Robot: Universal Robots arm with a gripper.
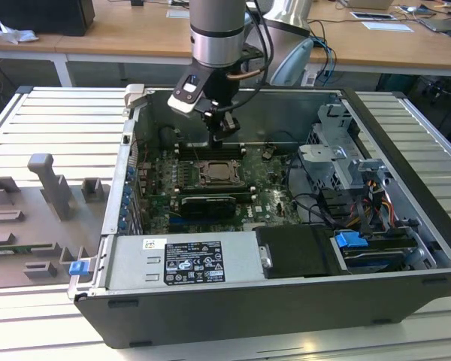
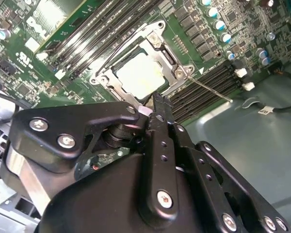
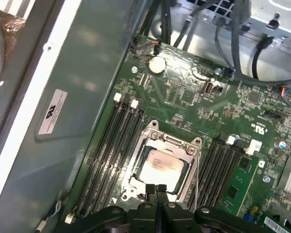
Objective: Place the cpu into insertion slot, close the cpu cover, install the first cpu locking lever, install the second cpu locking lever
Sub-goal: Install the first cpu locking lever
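Observation:
The cpu [image 3: 161, 167] lies flat in the insertion slot [image 1: 199, 180], its pale metal face up, also seen in the second wrist view as the cpu [image 2: 140, 75]. The silvery cpu cover [image 3: 172, 141] lies down around it as a frame [image 2: 167, 56]. One thin locking lever [image 2: 211, 90] sticks out past the socket's corner over the memory slots, and another lever [image 2: 126, 46] runs along the opposite side. My gripper [image 1: 219, 140] hangs just above the socket's far edge. Its fingers [image 3: 158, 188] are shut together with nothing between them; the gripper [image 2: 157, 101] tips point at the cover's edge.
Black memory slots [image 3: 111, 145] flank the socket on both sides. A long black card [image 1: 203, 204] lies in front of it, with the power supply [image 1: 188, 259] nearer still. The drive cage [image 1: 338, 150] and cables [image 1: 361, 203] fill the exterior view's right. Grey fixtures [image 1: 49, 188] stand outside the case.

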